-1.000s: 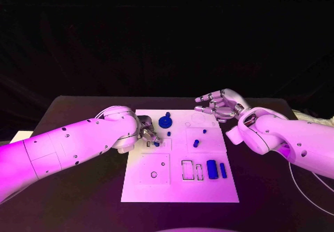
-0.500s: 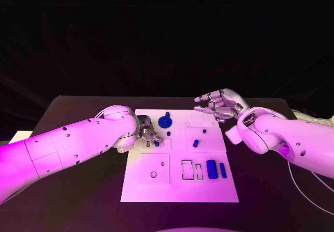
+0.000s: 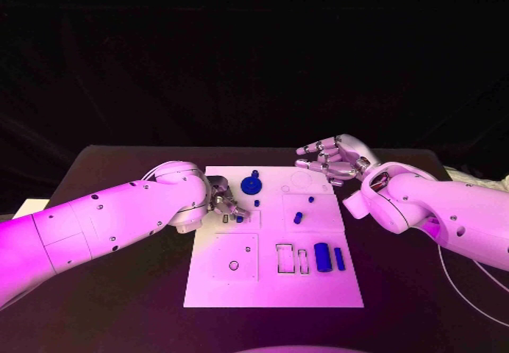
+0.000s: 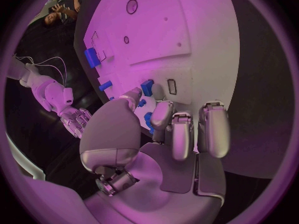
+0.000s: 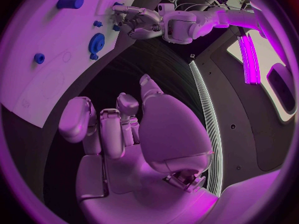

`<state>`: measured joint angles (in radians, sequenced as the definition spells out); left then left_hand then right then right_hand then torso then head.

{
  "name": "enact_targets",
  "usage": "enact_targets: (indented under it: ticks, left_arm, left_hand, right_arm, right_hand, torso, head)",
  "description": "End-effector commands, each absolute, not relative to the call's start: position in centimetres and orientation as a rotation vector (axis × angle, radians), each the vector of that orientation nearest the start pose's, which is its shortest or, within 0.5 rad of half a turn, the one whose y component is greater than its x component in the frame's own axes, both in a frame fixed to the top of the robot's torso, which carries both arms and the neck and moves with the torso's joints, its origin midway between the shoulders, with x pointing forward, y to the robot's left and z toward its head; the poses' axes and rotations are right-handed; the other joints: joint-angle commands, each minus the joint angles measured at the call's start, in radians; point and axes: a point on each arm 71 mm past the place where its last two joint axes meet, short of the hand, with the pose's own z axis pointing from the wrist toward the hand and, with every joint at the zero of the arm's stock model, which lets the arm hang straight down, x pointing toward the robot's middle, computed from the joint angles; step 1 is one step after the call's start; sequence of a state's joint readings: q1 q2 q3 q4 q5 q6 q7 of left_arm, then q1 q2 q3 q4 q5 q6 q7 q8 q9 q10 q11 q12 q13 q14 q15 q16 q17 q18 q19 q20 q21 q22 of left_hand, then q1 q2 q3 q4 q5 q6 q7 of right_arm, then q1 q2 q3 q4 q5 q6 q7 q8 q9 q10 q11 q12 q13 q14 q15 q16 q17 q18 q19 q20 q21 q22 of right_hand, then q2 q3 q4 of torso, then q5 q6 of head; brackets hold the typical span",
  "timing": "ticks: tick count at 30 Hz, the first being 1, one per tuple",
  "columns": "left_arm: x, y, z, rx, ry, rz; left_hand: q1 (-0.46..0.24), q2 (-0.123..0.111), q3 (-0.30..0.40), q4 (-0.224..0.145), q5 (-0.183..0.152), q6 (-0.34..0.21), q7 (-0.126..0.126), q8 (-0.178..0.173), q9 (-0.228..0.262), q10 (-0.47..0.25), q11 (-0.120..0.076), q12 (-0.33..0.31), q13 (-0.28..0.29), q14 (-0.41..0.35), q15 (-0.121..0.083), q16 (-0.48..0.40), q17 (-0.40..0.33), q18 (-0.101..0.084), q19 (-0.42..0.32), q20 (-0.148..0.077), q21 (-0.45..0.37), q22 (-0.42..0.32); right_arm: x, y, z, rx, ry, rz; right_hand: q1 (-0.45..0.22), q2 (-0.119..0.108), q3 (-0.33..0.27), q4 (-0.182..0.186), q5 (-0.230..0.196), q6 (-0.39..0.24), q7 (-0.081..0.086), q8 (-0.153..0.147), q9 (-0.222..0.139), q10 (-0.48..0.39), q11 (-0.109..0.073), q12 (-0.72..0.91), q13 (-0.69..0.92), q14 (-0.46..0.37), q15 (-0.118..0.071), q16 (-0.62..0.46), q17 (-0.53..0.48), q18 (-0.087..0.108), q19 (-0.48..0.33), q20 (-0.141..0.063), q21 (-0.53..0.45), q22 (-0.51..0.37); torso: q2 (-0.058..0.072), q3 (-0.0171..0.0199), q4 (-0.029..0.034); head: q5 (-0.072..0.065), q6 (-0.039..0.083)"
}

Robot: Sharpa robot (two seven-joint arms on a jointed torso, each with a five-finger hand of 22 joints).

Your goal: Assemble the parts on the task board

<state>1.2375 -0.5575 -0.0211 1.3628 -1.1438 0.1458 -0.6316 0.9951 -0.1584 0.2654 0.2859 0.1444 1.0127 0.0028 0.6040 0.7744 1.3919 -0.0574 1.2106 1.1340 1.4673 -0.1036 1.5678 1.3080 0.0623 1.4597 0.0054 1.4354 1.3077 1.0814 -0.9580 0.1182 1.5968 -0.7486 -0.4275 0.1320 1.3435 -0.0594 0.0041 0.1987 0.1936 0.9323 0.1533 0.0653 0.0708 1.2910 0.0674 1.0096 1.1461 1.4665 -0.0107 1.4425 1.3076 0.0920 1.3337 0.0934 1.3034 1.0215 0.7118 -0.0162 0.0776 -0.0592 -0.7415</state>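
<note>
A: Where did the white rectangular task board (image 3: 273, 243) lie?

B: In the middle of the black table (image 3: 127, 287), long side running away from the robot. The small blue plastic parts were spread over it: a blue toothed gear wheel (image 3: 251, 184) near the far edge, a small blue peg (image 3: 311, 198) and a short blue cylinder (image 3: 298, 218) toward the right half, and 2 upright blue blocks (image 3: 322, 257) side by side near the right edge, beside 2 empty rectangular slots (image 3: 286, 258).

A: And the silver left hand (image 3: 226, 204)?

B: It was low over the board's left edge, just beside the gear wheel. In the left wrist view its fingers (image 4: 177, 134) were curled down toward the board, close to a small blue square part (image 4: 147, 87). Whether they pinched anything, I couldn't tell; the fingertips hid that spot.

A: The silver right hand (image 3: 334, 159)?

B: Off the board's far right corner, raised above the table. Its fingers (image 5: 99, 127) were loosely bent and apart, nothing between them. From the right wrist view the gear wheel (image 5: 96, 42) and the left hand (image 5: 136, 22) stood well away from it.
</note>
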Motion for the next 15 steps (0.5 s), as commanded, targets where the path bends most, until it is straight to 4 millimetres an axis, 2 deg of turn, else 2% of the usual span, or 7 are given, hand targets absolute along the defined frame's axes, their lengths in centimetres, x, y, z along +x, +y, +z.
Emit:
enact_targets:
  ticks: [1, 8, 13, 15]
  left_arm:
    - [50.5, 12.4, -21.1, -0.072, 2.300, -0.342]
    - [50.7, 12.7, -19.4, -0.133, 2.268, -0.406]
    - [51.3, 13.2, -17.4, -0.205, 2.254, -0.470]
    - [51.8, 13.7, -16.5, -0.220, 2.259, -0.480]
  left_hand:
    - [0.000, 0.012, -0.016, 0.001, -0.005, 0.007, 0.001, 0.005, 0.002, 0.003, -0.002, -0.006, -0.002, 0.103, -0.005, 0.003, 0.263, -0.013, 0.007, -0.001, 0.005, 0.050]
    - [0.001, 0.017, -0.042, 0.002, -0.004, 0.003, 0.002, 0.003, 0.002, -0.002, -0.002, -0.014, -0.011, 0.103, -0.005, 0.003, 0.263, -0.010, 0.002, -0.001, -0.003, 0.039]
    - [0.025, 0.031, -0.086, 0.001, -0.002, -0.027, 0.013, -0.014, -0.001, -0.042, 0.007, -0.070, -0.074, 0.103, -0.001, 0.003, 0.263, -0.003, -0.016, 0.002, -0.026, 0.007]
    - [0.036, 0.039, -0.105, 0.003, -0.001, -0.061, 0.027, -0.044, -0.018, -0.066, 0.017, -0.103, -0.111, 0.103, 0.006, 0.003, 0.263, 0.000, -0.024, 0.006, -0.037, -0.007]
  right_arm:
    - [47.4, -24.2, -17.0, 0.551, 1.541, 1.115]
    - [47.5, -24.3, -17.1, 0.554, 1.541, 1.113]
    - [47.6, -24.4, -17.2, 0.556, 1.542, 1.110]
    - [47.6, -24.4, -17.2, 0.557, 1.542, 1.108]
  right_hand:
    - [-0.010, 0.002, -0.007, 0.001, -0.004, 0.004, 0.002, 0.002, 0.001, -0.006, -0.002, -0.004, -0.001, 0.055, -0.002, -0.005, 0.043, 0.013, -0.008, -0.003, -0.006, -0.001]
    - [-0.015, 0.003, -0.011, 0.003, -0.005, 0.004, 0.002, 0.002, 0.001, -0.006, -0.002, -0.005, -0.002, 0.054, -0.002, -0.007, 0.041, 0.014, -0.008, -0.003, -0.008, -0.004]
    - [-0.017, 0.004, -0.014, 0.004, -0.005, 0.004, 0.002, 0.002, 0.001, -0.006, -0.001, -0.005, -0.003, 0.055, -0.002, -0.007, 0.041, 0.014, -0.008, -0.003, -0.008, -0.004]
    - [-0.017, 0.004, -0.014, 0.004, -0.005, 0.004, 0.002, 0.002, 0.001, -0.006, -0.001, -0.005, -0.003, 0.055, -0.002, -0.007, 0.041, 0.014, -0.008, -0.003, -0.008, -0.005]
  torso:
    - [-0.001, -0.0002, 0.0014]
    - [0.000, -0.0010, -0.0003]
    - [0.001, -0.0007, -0.0012]
    - [0.002, 0.0003, -0.0011]
  head:
    - [-0.001, 0.000]
    - [0.001, 0.004]
    - [0.000, 0.007]
    - [0.002, 0.008]
